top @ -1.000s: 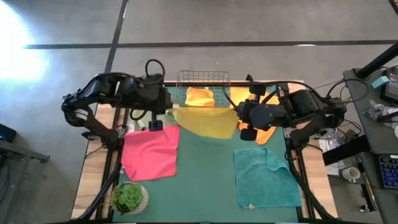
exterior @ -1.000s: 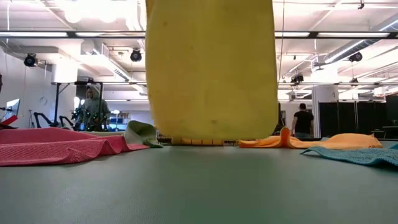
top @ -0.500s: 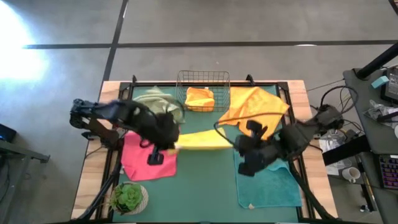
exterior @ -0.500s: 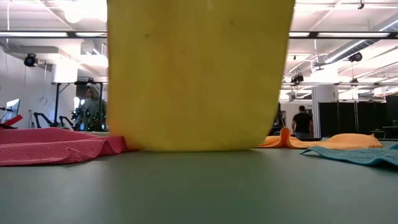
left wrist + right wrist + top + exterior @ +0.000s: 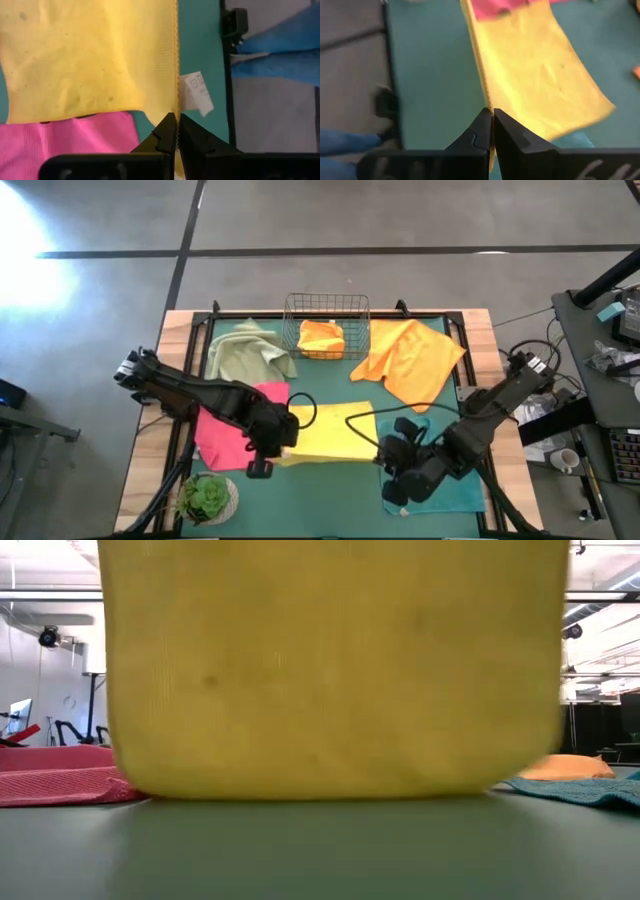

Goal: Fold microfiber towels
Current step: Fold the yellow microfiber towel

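Two grippers, left [image 5: 281,448] and right [image 5: 388,458], each pinched tight on one corner of the yellow towel [image 5: 330,435], held stretched over the mat's [image 5: 330,500] near middle so I can spread it flat.

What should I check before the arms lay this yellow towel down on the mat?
1. Left gripper shut on the yellow towel edge: ok.
2. Right gripper shut on the same towel's edge: ok.
3. Towel hangs flat between the two grippers, no twist, seen in the low view: ok.
4. Bottom hem touching the green mat: cannot tell.
5. Landing area free: not ok; the pink towel and teal towel lie right beside or under the yellow one.
6. Wire basket well away from the path: ok.
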`<state>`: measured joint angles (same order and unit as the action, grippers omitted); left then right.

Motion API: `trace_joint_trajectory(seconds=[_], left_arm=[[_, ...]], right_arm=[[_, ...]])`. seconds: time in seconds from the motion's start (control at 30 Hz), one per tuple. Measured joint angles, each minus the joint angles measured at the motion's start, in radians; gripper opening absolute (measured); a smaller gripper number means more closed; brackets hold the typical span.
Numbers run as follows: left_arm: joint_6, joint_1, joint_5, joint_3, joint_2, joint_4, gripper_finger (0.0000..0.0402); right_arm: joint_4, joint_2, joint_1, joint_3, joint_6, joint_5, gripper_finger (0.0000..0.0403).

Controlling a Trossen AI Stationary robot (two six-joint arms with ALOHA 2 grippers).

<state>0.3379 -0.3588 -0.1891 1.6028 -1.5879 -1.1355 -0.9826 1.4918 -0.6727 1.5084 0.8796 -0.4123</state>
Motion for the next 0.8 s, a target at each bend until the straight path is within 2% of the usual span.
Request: trace_joint_trajectory(seconds=[0.17,0.4,0.53,0.8], left_arm=[[0.089,0.001,0.032,-0.089,-0.007,0.081,0.0],[0.18,-0.003,0.039,-0.235,-0.046,0.203,0.0],[0.182,-0.002,0.105,-0.278,-0.063,0.256,0.0],[0.164,0.06,0.229,-0.288,-0.071,0.251,0.0]], right_arm=[[0.012,0.0,0.004,-0.15,0.025,0.045,0.0008],[0.205,0.0,0.003,-0.311,0.036,0.053,0.0008],[0.211,0.0,0.022,-0.364,0.025,0.024,0.0008],[0.208,0.0,0.18,-0.455,-0.04,-0.006,0.0008]])
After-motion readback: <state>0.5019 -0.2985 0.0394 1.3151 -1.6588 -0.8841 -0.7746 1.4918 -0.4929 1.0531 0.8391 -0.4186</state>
